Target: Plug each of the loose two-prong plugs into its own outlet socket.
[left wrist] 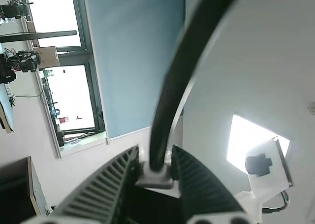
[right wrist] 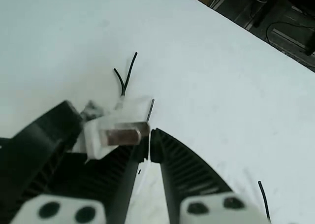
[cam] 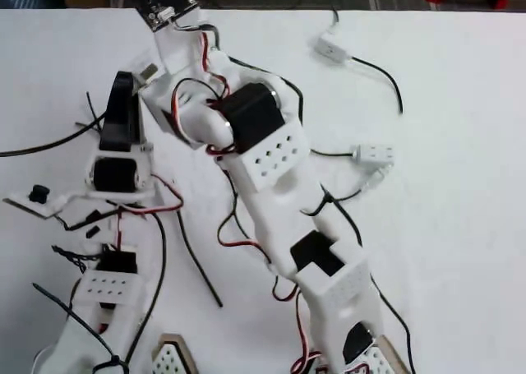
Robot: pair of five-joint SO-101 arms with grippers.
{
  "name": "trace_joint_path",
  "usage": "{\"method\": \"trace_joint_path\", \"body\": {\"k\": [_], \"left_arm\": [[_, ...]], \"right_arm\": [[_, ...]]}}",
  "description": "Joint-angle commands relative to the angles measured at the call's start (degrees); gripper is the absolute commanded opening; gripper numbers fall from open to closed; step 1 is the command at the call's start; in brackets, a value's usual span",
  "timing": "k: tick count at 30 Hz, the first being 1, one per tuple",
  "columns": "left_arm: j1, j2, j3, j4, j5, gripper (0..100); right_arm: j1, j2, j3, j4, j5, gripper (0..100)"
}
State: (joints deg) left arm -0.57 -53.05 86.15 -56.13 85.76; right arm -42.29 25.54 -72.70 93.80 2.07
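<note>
Plug (left wrist: 157, 177) pinched by left jaws.
Right jaws, pressed almost together, sit just beside its prong (right wrist: 125, 134); a black cord (left wrist: 172, 86) leaves the plug.

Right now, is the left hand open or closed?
Shut. The left hand has its fingers pressed against both sides of a white plug, black cable rising from it.

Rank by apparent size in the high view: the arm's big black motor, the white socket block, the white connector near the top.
Largest: black motor, though it sits raised, nearer the camera.
Then socket block and connector: roughly alike, so no ranking between them.
</note>
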Motion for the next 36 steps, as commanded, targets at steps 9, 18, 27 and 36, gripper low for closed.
{"method": "trace_joint_path", "body": {"k": [9,18,27,36], "left_arm": [[1.71,-1.27,2.37,-8.0,0.26,3],[1.71,-1.27,3.25,-8.62,0.26,3],[7.08,-1.27,6.77,-15.03,-7.12,3],[6.9,-1.27,7.12,-15.03,-7.91,3]], "right_arm": [[-0.57,-3.91,-0.79,-5.67,0.44,1.9],[-0.66,-4.0,-0.88,-8.75,0.44,1.9],[-1.71,-8.84,-0.35,-8.31,0.44,1.9],[-1.54,-8.31,-0.26,-7.52,0.44,1.9]]}}
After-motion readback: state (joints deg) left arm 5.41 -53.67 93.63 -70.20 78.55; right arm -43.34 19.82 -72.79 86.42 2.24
